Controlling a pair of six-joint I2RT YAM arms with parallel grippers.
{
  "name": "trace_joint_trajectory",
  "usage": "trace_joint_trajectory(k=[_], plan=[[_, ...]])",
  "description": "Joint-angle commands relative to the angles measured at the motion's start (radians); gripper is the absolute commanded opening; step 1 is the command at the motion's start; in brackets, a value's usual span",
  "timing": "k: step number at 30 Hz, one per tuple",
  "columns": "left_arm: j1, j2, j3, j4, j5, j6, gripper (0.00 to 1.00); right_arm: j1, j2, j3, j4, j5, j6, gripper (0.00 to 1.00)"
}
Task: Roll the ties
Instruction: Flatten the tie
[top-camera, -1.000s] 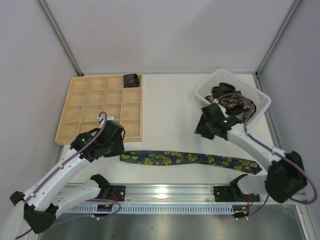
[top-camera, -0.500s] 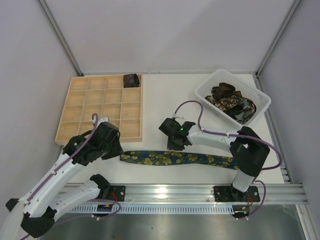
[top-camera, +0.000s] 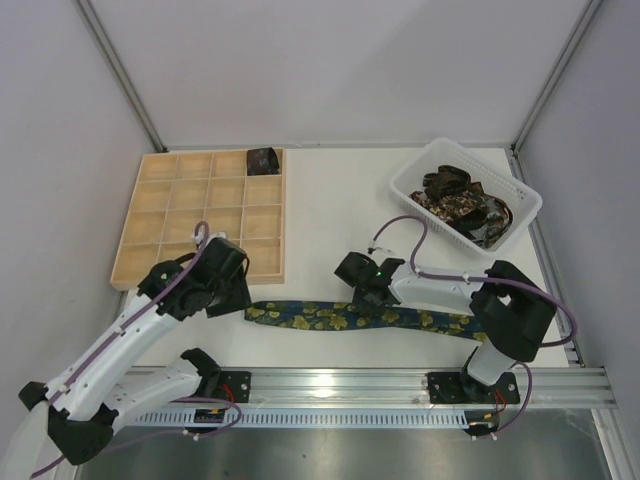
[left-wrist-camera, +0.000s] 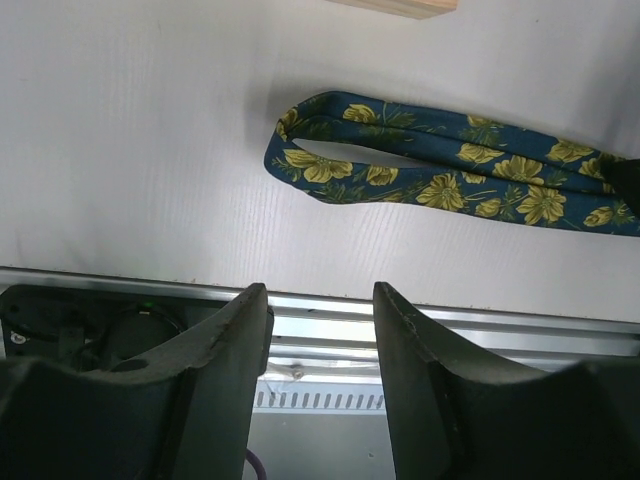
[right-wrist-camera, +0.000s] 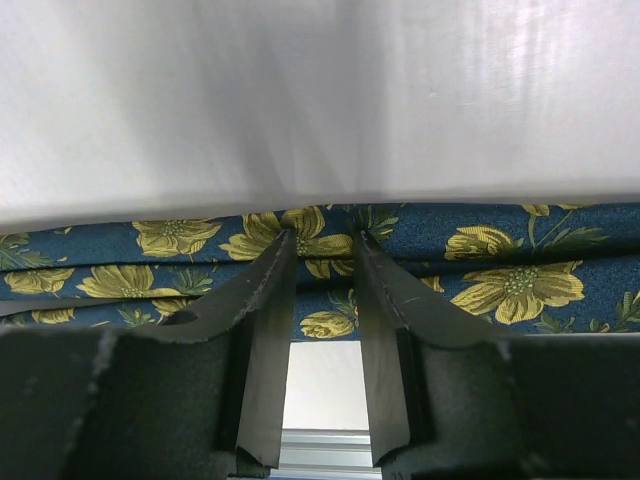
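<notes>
A navy tie with yellow-green flowers lies folded double along the table's front, its folded end at the left. My left gripper is open and empty, just left of that folded end; in its wrist view its fingertips sit nearer than the tie. My right gripper hangs low over the tie's middle, jaws open a little, tips right at the fabric. I cannot tell if they touch it. More dark ties lie in the white basket. A rolled tie sits in the wooden tray.
The pale wooden grid tray stands at the back left, close behind my left gripper. The white slotted basket stands at the back right. A metal rail runs along the table's front edge.
My right arm swung from the basket down to the tie, then shifted a little right along it. My left gripper moved slightly; the tie's left end shifted slightly.
</notes>
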Motion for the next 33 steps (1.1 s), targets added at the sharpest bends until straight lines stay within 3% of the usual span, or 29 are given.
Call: trace_joint_trajectory(k=[1, 6, 11, 16, 21, 26, 33], plan=[[0.009, 0.056, 0.059, 0.036, 0.039, 0.061, 0.53, -0.025, -0.02, -0.088, -0.045, 0.053, -0.038, 0.36], [0.009, 0.182, 0.068, 0.084, 0.088, 0.083, 0.51, -0.024, -0.161, -0.172, -0.055, 0.019, -0.096, 0.36], [-0.007, 0.265, 0.022, 0.23, 0.191, 0.092, 0.5, -0.022, -0.318, -0.264, -0.054, -0.056, -0.175, 0.39], [-0.123, 0.386, 0.063, 0.312, 0.279, 0.307, 0.56, -0.04, -0.443, -0.231, -0.127, -0.083, -0.21, 0.46], [-0.172, 0.422, 0.063, 0.372, 0.393, 0.461, 0.61, -0.137, -0.554, -0.174, -0.203, -0.117, -0.186, 0.48], [-0.192, 0.468, 0.045, 0.337, 0.353, 0.569, 0.66, -0.261, -0.654, -0.172, -0.212, -0.189, -0.195, 0.49], [-0.257, 0.562, 0.046, 0.405, 0.418, 0.685, 0.68, -0.37, -0.657, -0.174, -0.227, -0.286, -0.261, 0.48]])
